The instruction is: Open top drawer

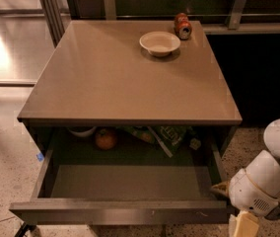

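You have the top drawer standing well open at 6 o'clock in the view. It juts out from under the table toward the camera, and its long dark front runs along the lower edge with a few small pale scuffs right of centre. The near half of its floor is bare. At the back, under the table's edge, lie a white cup at 11 o'clock of the drawer, an orange round thing just beside it, and green packets spread toward 1 o'clock. Your hand is at 4 o'clock in the view, right at the drawer's right front corner. A tan tip of it reaches over the drawer's right side wall there, and a pale part hangs below, outside the front. You cannot tell from here whether the hand is open, closed or gripping the front. The white arm behind it rises toward 3 o'clock. On the table, a pale bowl sits at 12 o'clock near the far edge. A red can lies on its side just beyond it at 1 o'clock, near but not touching the bowl.
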`<state>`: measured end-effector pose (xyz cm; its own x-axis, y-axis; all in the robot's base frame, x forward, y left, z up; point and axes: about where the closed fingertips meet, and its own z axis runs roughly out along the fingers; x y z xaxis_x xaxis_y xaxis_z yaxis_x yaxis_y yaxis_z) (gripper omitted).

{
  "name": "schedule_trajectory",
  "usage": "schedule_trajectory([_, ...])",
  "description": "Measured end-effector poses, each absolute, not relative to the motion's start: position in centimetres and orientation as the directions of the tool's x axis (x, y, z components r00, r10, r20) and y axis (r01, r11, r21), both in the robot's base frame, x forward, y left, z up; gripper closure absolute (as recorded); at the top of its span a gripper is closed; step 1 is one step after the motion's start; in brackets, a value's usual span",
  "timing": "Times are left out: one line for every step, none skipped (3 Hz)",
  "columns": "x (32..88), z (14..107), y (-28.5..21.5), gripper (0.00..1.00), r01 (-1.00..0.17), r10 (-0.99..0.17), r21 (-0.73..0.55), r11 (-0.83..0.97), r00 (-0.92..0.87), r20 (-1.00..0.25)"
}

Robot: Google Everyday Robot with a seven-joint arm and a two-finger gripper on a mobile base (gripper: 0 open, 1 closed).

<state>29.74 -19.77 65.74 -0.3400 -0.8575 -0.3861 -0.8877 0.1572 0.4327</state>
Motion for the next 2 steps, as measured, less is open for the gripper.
schedule_trajectory([29.70, 65.77, -19.76, 0.00, -0.888, -0.857, 0.433, 0.157, -0.340, -0.386])
schedule_trajectory([29.15, 65.66, -19.94, 0.00, -0.886, -0.854, 0.435, 0.162, -0.346, -0.388])
